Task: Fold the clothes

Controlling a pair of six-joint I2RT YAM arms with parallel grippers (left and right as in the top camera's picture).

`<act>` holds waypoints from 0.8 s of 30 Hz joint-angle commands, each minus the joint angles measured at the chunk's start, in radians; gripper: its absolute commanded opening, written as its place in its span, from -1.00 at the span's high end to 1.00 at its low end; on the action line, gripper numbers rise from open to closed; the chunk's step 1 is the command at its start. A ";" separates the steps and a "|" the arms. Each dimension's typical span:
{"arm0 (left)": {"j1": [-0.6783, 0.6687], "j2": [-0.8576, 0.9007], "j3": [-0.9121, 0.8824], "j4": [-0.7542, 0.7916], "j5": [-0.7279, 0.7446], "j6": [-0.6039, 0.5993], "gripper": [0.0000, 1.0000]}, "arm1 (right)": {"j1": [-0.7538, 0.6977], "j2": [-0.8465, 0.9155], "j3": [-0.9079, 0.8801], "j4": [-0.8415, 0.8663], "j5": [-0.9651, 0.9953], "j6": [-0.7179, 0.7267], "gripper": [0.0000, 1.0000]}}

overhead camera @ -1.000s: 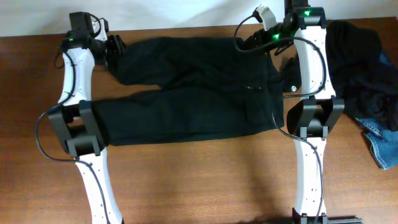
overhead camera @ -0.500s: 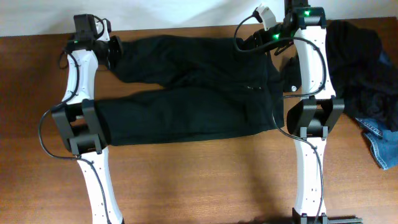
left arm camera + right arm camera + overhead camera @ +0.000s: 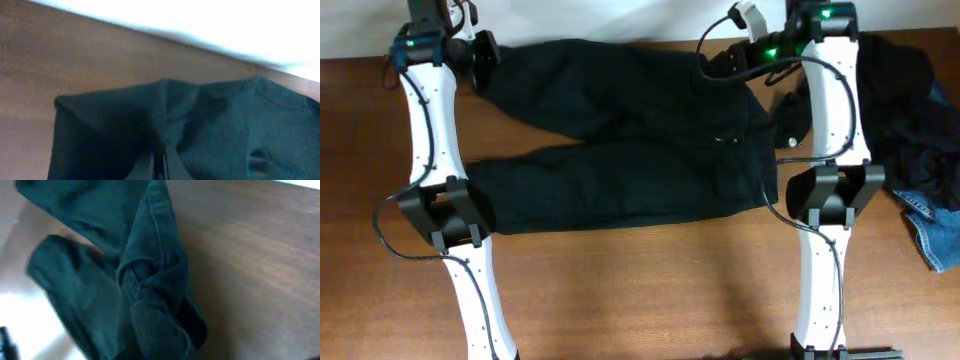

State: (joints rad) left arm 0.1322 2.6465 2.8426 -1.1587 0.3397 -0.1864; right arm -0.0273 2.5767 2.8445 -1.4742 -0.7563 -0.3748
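The clothes in work are long black trousers [image 3: 620,150], spread across the table's far half with both legs running left. At the far left my left gripper [image 3: 485,52] is shut on the end of the upper leg. In the left wrist view the black cloth [image 3: 225,125] is pinched at the left gripper [image 3: 161,167] and lifts into a fold. My right gripper [image 3: 717,62] is shut on the waist end at the far right. In the right wrist view the bunched cloth [image 3: 150,255] hides the right gripper [image 3: 165,345] almost entirely.
A heap of other dark garments [image 3: 910,100] lies at the right edge, with a piece of blue denim [image 3: 935,230] below it. The table's far edge [image 3: 620,40] runs just behind both grippers. Bare wood [image 3: 640,290] fills the near half between the arm bases.
My left gripper has closed on the upper leg's end and lifted it nearly straight up, stretching that leg. The right arm has lifted its gripper slightly higher.
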 commanded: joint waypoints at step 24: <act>0.066 -0.005 0.174 -0.291 0.022 0.487 0.99 | 0.001 -0.073 0.021 -0.172 -0.047 -0.467 0.92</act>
State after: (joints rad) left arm 0.2180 2.6465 2.9894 -1.4807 0.3481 0.1802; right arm -0.0273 2.5481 2.8483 -1.6764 -0.8284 -0.7101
